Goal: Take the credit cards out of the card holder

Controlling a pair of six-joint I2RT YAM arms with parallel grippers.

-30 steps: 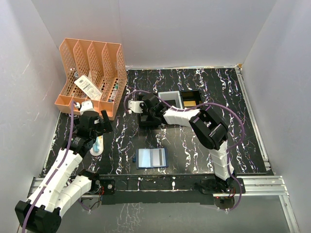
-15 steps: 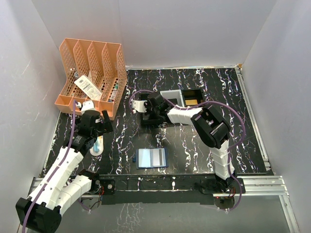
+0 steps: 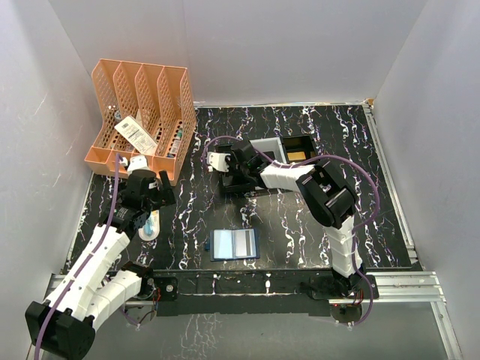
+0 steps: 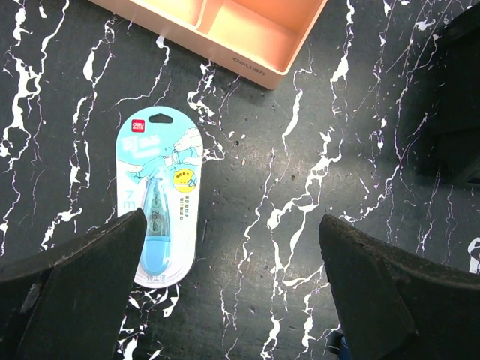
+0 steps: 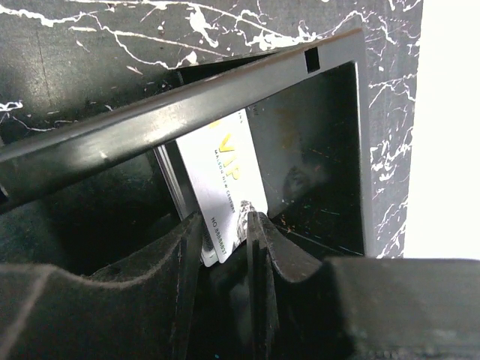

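White walls close in a black table veined with white marbling. An orange mesh file organizer stands at the back left. The card holder lies spread open near the front edge, between the two arm bases, with its pale blue slotted faces up and neither arm touching it.

The right arm reaches across to the back centre, beside a grey tray. In the wrist view the right gripper points into a black tray. A white credit card printed "VIP" in gold leans inside the tray, with the edges of more cards just behind it. Its lower end sits between the fingertips. The jaws stand a little apart, and I cannot tell whether they press on the card or merely flank it.

The left gripper hovers over the table near the organizer's front corner, its jaws spread wide and holding nothing. A pale blue correction tape package lies flat below it, beside the left finger
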